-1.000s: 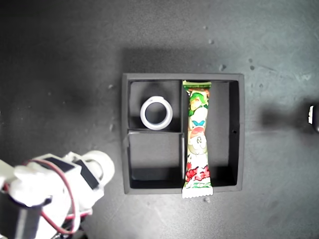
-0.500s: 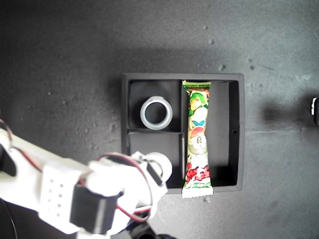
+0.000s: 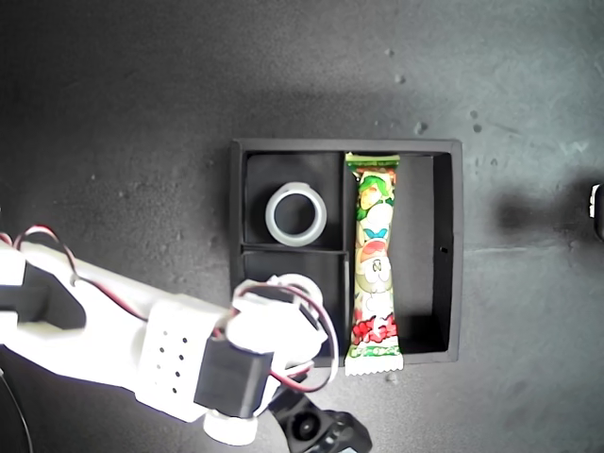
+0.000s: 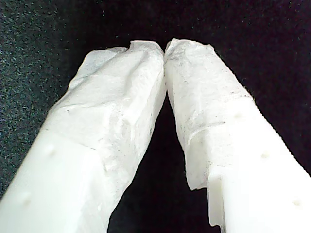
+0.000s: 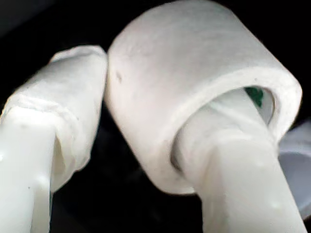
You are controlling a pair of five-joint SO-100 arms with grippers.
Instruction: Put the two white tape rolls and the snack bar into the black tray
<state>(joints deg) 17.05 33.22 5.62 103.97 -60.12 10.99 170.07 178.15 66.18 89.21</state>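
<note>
My second gripper (image 5: 141, 111) is reaching in from the exterior view's lower left over the square matte black tray (image 3: 449, 247), pinching the thick white tape roll, one finger through its hole. The wider white ring (image 3: 296, 215) and green-white-red wrapped snack bar (image 3: 374, 264) are lying inside. My first gripper (image 4: 164, 48), fingertips touching, is showing only in its wrist view.

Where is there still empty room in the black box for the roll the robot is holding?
The small square pocket below the wide tape roll and beside the snack bar looks bare where it shows. My second gripper, with the small roll, hangs over it. A strip between the bar and the tray wall is free but narrow. The upper pocket is taken.
</note>
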